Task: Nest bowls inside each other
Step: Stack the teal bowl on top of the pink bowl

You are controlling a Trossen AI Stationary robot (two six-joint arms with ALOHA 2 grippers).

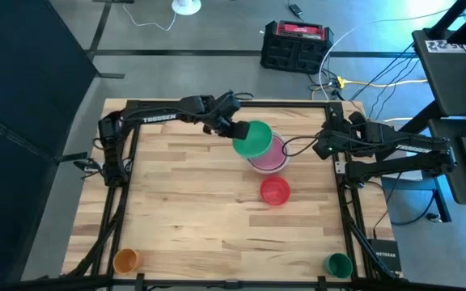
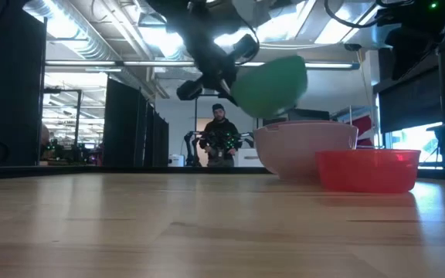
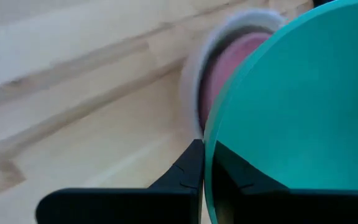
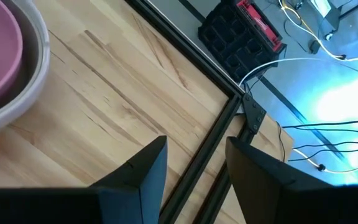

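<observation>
A green bowl hangs tilted in the air with my left gripper shut on it, partly over a pink bowl. The pink bowl sits nested in a pale grey bowl on the table; in the low view the green bowl is clear above that nest. A red bowl stands by itself nearer the front. My right gripper stands open over the table's right edge with nothing between its fingers. My left gripper holds the green bowl by its rim, one finger outside the wall and the other inside. The fingers come slanting down from the table's far left. The bowl is lifted clear and tilted, its opening still facing mostly up.
An orange cup stands at the front left corner and a green cup at the front right corner. A black frame rail runs along the table's right edge. A person stands far off in the room behind.
</observation>
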